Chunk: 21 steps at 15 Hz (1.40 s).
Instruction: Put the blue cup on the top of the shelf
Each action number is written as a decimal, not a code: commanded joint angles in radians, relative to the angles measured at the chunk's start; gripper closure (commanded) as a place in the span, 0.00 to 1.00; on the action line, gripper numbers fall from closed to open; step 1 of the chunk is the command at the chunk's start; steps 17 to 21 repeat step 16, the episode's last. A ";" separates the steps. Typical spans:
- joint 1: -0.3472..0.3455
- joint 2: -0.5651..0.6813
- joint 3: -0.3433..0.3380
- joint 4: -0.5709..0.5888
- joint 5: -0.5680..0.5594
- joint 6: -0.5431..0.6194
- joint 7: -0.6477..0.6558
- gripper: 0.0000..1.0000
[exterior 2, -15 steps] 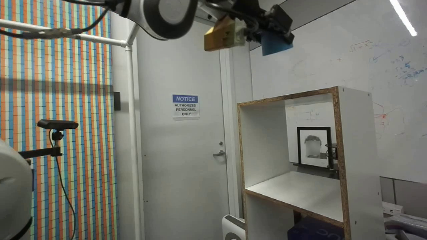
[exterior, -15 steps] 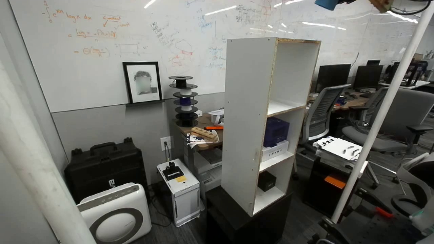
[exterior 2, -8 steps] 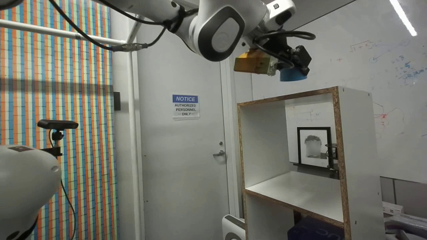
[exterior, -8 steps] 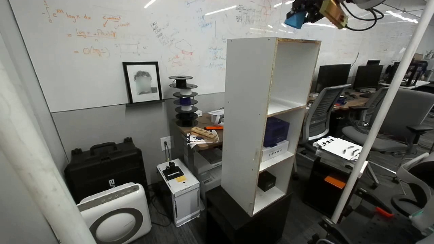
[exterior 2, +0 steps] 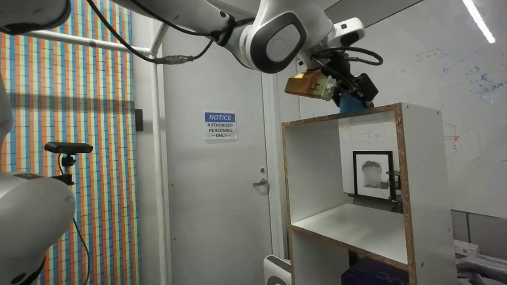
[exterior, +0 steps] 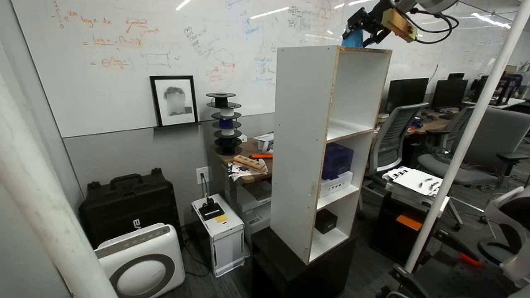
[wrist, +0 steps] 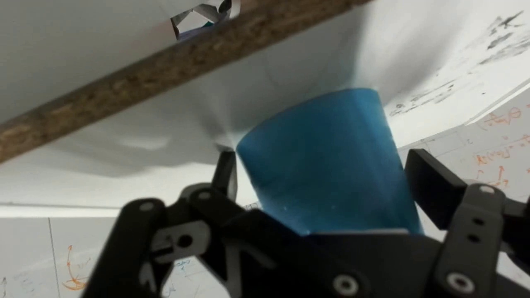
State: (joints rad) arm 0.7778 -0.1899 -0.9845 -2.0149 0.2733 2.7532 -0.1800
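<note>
Since half a second ago we see the blue cup [wrist: 331, 161] come down out of the air to the top of the shelf [exterior: 304, 124], with the gripper [exterior: 355, 40] lower too. From the left in an exterior view, we have a black case [exterior: 128, 200] standing behind a white appliance [exterior: 143, 276], then a framed portrait [exterior: 174, 101] and a stack of spools [exterior: 226, 124] on a desk [exterior: 247, 145]. Next comes the shelf, white and open-fronted, on its black base [exterior: 285, 273]; in the middle compartment a purple-blue box [exterior: 337, 160] lies on a white box [exterior: 336, 184], and the lowest compartment holds a dark box [exterior: 326, 220]. Above, the blue cup stands on the flat top, as both exterior views show us. Our wrist view puts it between the jaws, set in from the shelf's bare edge. Those jaws stand wide about it: a gap shows between cup and jaw on one side, while on the other we cannot tell whether they touch. Farther right we have a grey chair [exterior: 388, 134] and a monitor [exterior: 408, 93].
</note>
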 commanded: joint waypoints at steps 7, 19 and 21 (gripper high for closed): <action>-0.336 -0.257 0.379 -0.137 -0.419 -0.240 0.288 0.00; -0.747 -0.507 0.719 -0.331 -0.149 -0.721 0.136 0.00; -0.747 -0.507 0.719 -0.331 -0.149 -0.721 0.136 0.00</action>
